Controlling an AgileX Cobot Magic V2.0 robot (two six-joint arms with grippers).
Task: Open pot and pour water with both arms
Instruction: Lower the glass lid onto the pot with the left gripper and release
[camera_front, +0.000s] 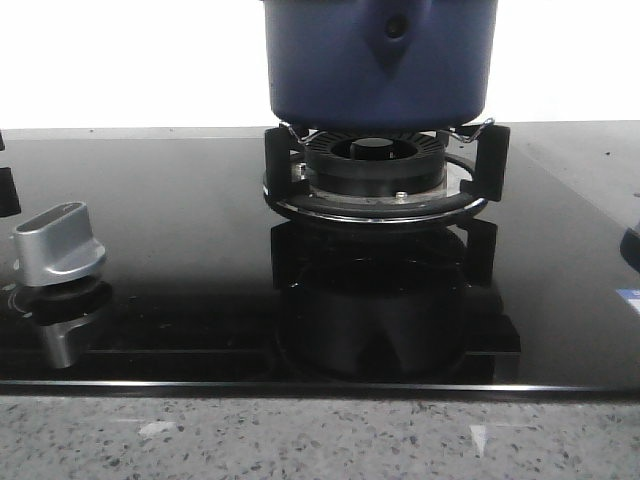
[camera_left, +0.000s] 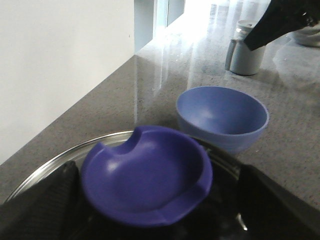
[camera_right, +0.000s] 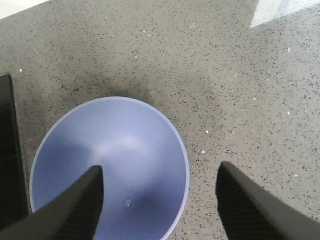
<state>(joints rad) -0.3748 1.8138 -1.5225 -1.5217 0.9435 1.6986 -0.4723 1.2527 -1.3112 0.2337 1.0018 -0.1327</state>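
In the front view we see the wall behind the pot (camera_front: 380, 60) blown out to pure white, while the glossy black cooktop (camera_front: 180, 260) stays dark and mirrors the burner grate (camera_front: 380, 175) and the knob (camera_front: 58, 245). In the left wrist view we find strong glare streaking the counter (camera_left: 165, 65) from a bright opening ahead, and the near purple knob (camera_left: 146, 175) looks soft and slightly blurred. In the right wrist view we get even, sharp light, with a soft shadow around the bowl (camera_right: 110, 165) and inside it.
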